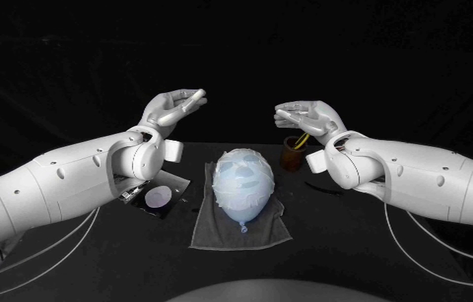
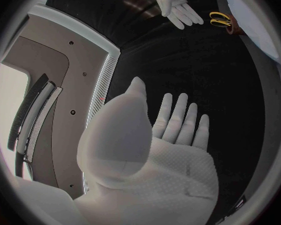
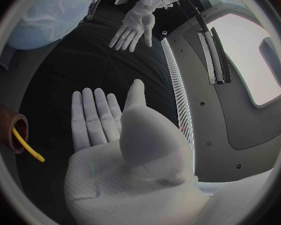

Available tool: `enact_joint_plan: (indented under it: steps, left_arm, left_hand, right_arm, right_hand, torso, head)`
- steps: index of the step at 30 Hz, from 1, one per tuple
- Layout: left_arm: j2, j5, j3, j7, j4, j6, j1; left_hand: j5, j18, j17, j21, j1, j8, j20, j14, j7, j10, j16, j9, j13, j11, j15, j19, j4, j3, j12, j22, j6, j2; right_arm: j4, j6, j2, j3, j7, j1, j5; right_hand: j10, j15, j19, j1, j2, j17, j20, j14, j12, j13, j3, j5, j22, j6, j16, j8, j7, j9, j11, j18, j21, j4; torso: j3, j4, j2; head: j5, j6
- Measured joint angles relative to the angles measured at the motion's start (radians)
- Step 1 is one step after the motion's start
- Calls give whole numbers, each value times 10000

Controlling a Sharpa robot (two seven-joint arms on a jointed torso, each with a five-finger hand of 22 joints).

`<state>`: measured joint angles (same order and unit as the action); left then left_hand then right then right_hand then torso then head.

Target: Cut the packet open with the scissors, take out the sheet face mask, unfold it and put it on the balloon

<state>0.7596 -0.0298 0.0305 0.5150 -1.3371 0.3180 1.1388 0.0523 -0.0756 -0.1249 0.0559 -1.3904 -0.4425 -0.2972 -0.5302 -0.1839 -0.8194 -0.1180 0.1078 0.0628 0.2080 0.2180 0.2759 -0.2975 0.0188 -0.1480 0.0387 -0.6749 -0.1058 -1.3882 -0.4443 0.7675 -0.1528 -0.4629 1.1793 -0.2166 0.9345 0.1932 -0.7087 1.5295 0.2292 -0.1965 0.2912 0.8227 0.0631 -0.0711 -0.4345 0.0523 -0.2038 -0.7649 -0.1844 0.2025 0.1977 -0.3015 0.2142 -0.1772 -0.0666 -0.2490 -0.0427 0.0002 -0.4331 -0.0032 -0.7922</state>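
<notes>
A pale balloon (image 1: 242,203) lies on a grey towel (image 1: 212,230) at the table's middle, its knot toward me. The sheet face mask (image 1: 242,171) is draped over its upper part. The balloon (image 3: 50,12) also appears in the right wrist view. My left hand (image 1: 176,107) is raised above the table behind and left of the balloon, fingers apart, holding nothing. My right hand (image 1: 307,117) is raised behind and right of it, likewise empty. Each wrist view shows its own flat palm, left hand (image 2: 172,130) and right hand (image 3: 109,120). The yellow-handled scissors (image 3: 28,145) stand in a brown cup (image 1: 292,154).
The opened packet (image 1: 158,197) lies on the table left of the towel, under my left forearm. A small dark scrap (image 1: 320,187) lies to the right of the towel. The brown cup (image 3: 6,122) stands just behind the balloon's right side.
</notes>
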Motion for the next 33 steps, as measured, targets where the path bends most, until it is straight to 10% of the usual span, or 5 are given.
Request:
enact_joint_plan:
  steps: [6, 13, 17, 23, 33]
  left_arm:
    - [-280, 520, -1, 334, 499, 89, -207]
    - [-210, 525, -24, 284, 276, 208, -248]
    - [-145, 517, -70, 256, -162, 531, -365]
    - [14, 499, -178, 191, -1119, 1538, -602]
    - [203, 461, -283, 57, -2228, 3584, -885]
  left_hand:
    - [0, 8, 74, -74, 171, 127, 29, 228, 0, 96, 105, -14, 0, -87, 8, -219, 27, 52, 167, -33, 69, 163]
    - [-330, 463, 816, -374, 3397, 2870, 1864, 3441, 1036, 5228, 802, -688, -394, -1353, -1374, -1896, 1899, -81, 1011, -259, 4307, 742]
    - [-408, 463, 1042, -456, 6792, 3662, 2409, 4390, 1444, 6739, 988, -884, -513, -1731, -1787, -2335, 2446, -136, 1251, -327, 5549, 906]
    - [-453, 616, 1167, -476, 10985, 4123, 2729, 4919, 1679, 7611, 1066, -1001, -581, -1940, -2033, -2609, 2733, -173, 1367, -349, 6262, 1006]
    - [-453, 616, 1223, -500, 13359, 4317, 2867, 5166, 1802, 8016, 1115, -1056, -609, -2045, -2170, -2720, 2880, -163, 1422, -366, 6594, 1052]
  right_arm:
    - [190, 113, -125, -1, -125, -40, 465]
    - [4, -25, -89, 197, -93, -168, 530]
    - [-413, -368, -39, 544, -103, -436, 688]
    - [-1216, -1313, 44, 1145, -171, -940, 1144]
    - [-1795, -2773, 121, 1511, -313, -1296, 1908]
  right_hand:
    - [-291, 70, 851, -356, -86, 141, -29, -224, 1, 79, -12, 0, 361, 674, 237, -256, -90, 272, 62, 157, 68, -92]
    - [-6056, -1198, 4830, -3866, -1479, 1298, -1860, -5325, -412, 478, 2669, -332, 1431, 5121, 1269, -1396, -1035, 2015, -1332, 1173, 456, 1534]
    - [-7651, -1553, 5921, -5594, -1866, 1622, -2370, -6731, -496, 587, 3484, -393, 1725, 6341, 1551, -1698, -1487, 2500, -1730, 1401, 533, 1999]
    - [-8697, -1792, 6636, -11049, -2122, 1832, -2715, -7648, -527, 657, 4004, -448, 1923, 7151, 1710, -1881, -1799, 2825, -1992, 1556, 581, 2321]
    - [-9169, -1898, 6951, -14513, -2258, 1934, -2856, -8069, -566, 694, 4244, -485, 2008, 7493, 1784, -1955, -1958, 2972, -2122, 1555, 618, 2451]
  torso:
    - [-3, -7, 35]
    - [12, -7, -8]
    - [68, -6, -153]
    - [195, -4, -487]
    - [386, -2, -1005]
  head:
    - [-8, 56]
    - [-9, 163]
    - [-2, 443]
    - [13, 1072]
    - [30, 1847]
